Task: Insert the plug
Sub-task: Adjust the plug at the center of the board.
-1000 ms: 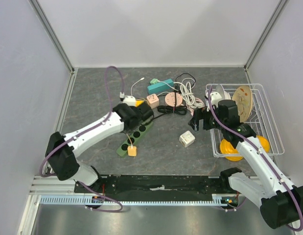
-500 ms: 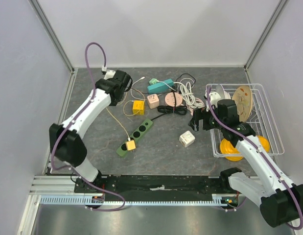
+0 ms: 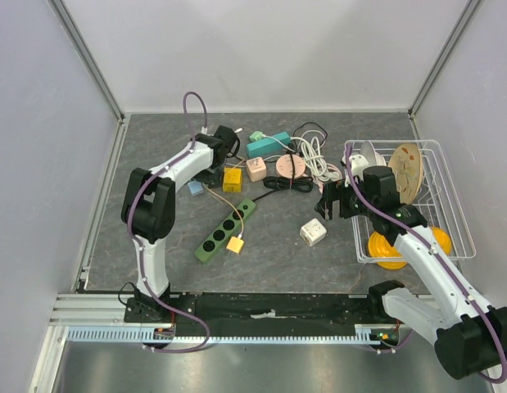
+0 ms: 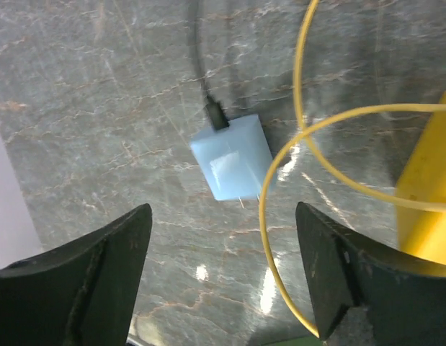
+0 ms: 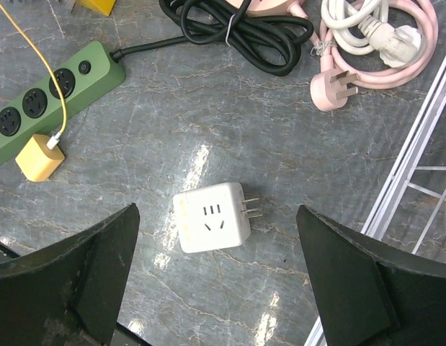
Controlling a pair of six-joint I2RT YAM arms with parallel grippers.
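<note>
Both grippers spread wide, gripping nothing.
The left gripper [image 4: 223, 223] hovered over a pale blue adapter [image 4: 232, 157], the right gripper [image 5: 217, 215] over a white cube adapter [image 5: 210, 218]. The yellow plug [image 3: 235, 244] lay against the green power strip [image 3: 224, 225], at 7 o'clock on the table [image 3: 155, 237].

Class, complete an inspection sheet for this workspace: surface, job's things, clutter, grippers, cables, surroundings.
Surface: grey stone-patterned table, no spills seen.
Job's things: green power strip, visible sockets free; yellow plug against its edge, not in a socket.
Clutter: light blue adapter, white cube adapter, yellow block, wire basket holding dishes.
Grippers: left gripper open above the light blue adapter; right gripper open above the white cube adapter; both empty.
Cables: yellow cable on the yellow plug; black coil; white-and-pink coil.
Surroundings: pale walls; nothing else seen.
</note>
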